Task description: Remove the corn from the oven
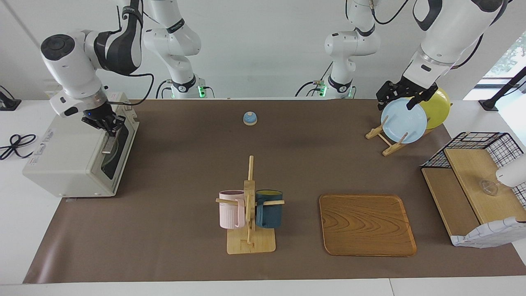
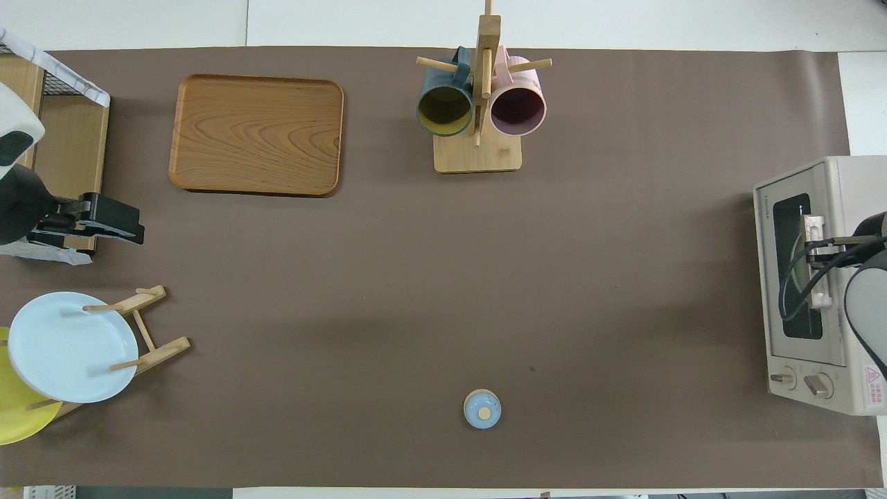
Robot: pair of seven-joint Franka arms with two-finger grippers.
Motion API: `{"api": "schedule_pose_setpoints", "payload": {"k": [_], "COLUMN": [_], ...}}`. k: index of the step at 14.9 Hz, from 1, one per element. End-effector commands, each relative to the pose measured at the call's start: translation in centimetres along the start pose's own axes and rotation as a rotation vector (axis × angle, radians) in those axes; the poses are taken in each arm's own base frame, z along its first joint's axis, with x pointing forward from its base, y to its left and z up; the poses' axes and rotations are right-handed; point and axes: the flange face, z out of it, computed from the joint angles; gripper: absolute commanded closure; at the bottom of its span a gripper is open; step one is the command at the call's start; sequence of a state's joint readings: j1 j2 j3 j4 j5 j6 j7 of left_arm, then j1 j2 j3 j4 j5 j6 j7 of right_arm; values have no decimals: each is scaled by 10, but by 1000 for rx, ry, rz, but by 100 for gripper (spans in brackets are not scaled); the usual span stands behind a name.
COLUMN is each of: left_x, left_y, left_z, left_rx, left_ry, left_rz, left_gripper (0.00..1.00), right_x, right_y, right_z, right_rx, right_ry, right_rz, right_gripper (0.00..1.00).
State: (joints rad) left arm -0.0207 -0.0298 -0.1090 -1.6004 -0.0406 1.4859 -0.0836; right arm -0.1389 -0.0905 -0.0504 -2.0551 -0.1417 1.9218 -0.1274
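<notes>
The off-white oven [image 1: 70,158] stands at the right arm's end of the table with its dark glass door [image 1: 117,150] closed; it also shows in the overhead view [image 2: 811,291]. My right gripper [image 1: 110,126] is at the top of the door, right at the metal bar handle [image 1: 107,144], and shows in the overhead view [image 2: 818,253] over the handle [image 2: 812,229]. The corn is out of view in both views. My left gripper [image 1: 400,100] waits open and empty in the air near the plate rack [image 1: 388,142].
The rack holds a light blue plate [image 1: 404,121] and a yellow plate [image 1: 437,107]. A mug stand [image 1: 250,213] with a pink and a dark blue mug, a wooden tray [image 1: 365,224], a small blue bell [image 1: 250,118] and a wire basket shelf [image 1: 472,181] are on the table.
</notes>
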Motion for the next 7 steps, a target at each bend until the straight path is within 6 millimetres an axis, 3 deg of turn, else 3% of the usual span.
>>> {"api": "schedule_pose_setpoints", "payload": {"k": [1,5,7], "left_x": [-4,-4,-4], "left_y": [-2,-2,-2], "left_z": [-6,-7,-7], "left_rx": [-3,-4,-4], "left_ry": [11,12,12], "left_rz": [-12,-12,-13], "left_gripper": [0,0,0], "right_x": [-1,-4,-2], "right_y": [11,10,-6], "right_z": [9,17,28], "right_rx": [-2,2,3], "right_ry": [6,-9,1], "right_rz": [-43,-63,-77], "right_gripper": [100,100,100]}}
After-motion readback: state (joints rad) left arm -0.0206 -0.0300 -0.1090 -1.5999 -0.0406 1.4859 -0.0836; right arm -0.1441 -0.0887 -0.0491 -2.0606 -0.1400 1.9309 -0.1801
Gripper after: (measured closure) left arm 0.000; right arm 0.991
